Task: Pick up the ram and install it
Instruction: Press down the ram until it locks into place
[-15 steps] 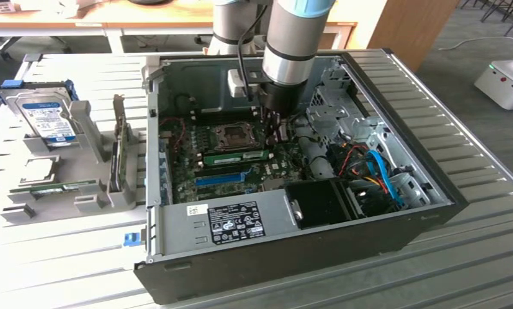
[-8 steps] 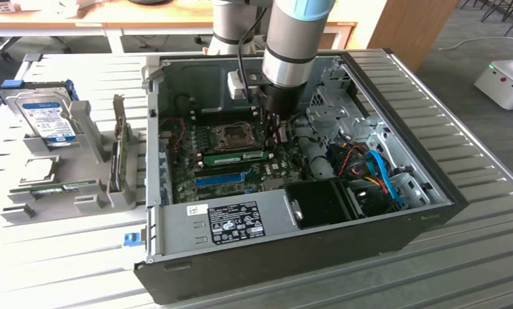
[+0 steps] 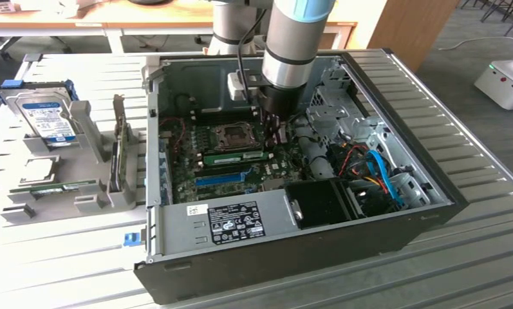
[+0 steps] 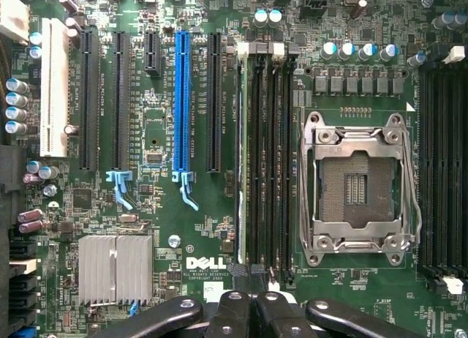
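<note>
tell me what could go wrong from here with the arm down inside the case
The shut gripper hangs just over the memory slots; a sideways slip could hit the open CPU socket beside them. The arm also stands near loose cables that might snag.

An open computer case (image 3: pixel 307 212) is seen lying on its side on a ribbed metal surface (image 3: pixel 462 270), with the motherboard (image 3: pixel 230 161) exposed. The robot arm (image 3: pixel 291 45) is lowered into the case, above the board just beside the CPU socket (image 3: pixel 236 134). A green ram stick (image 3: pixel 236 156) is seated in a slot near the socket, next to a blue slot (image 3: pixel 220 178). At the exterior view's left, a grey holder (image 3: pixel 67 180) carries a hard drive (image 3: pixel 50 122) with a blue label, standing upright, and another ram stick (image 3: pixel 57 188) lying low in it.
</note>
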Controlling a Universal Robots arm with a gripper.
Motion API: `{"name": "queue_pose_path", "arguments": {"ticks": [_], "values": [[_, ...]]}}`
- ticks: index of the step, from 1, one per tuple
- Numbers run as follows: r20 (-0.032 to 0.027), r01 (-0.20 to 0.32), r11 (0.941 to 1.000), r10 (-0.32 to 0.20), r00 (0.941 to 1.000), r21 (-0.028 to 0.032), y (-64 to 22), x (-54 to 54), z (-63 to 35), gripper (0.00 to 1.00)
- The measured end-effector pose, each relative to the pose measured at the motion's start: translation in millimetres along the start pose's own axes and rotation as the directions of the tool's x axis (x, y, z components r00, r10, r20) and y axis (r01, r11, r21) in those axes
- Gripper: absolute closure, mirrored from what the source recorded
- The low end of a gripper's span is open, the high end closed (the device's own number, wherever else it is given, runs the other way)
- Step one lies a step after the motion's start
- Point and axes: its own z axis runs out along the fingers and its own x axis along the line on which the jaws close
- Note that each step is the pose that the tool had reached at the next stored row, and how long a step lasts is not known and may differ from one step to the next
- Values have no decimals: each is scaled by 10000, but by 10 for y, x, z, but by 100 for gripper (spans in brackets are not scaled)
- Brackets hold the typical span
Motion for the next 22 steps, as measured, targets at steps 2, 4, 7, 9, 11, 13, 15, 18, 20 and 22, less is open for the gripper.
{"name": "queue_pose_path", "arguments": {"ticks": [2,4,7,9,11,13,15,18,20,22], "values": [[0,0,10000,0,10000,0,0,0,0,89],[2,0,10000,0,10000,0,0,-1,2,89],[1,0,10000,0,10000,0,0,0,10,89],[0,0,10000,0,10000,-1,0,0,12,89],[1,0,10000,0,10000,-1,0,0,12,89],[2,0,10000,0,10000,0,0,0,14,89],[1,0,10000,0,10000,2,-1,0,19,89],[2,0,10000,0,10000,0,-1,0,25,89],[2,0,10000,0,10000,0,-1,0,25,89],[2,0,10000,0,10000,1,-1,0,27,89]]}}
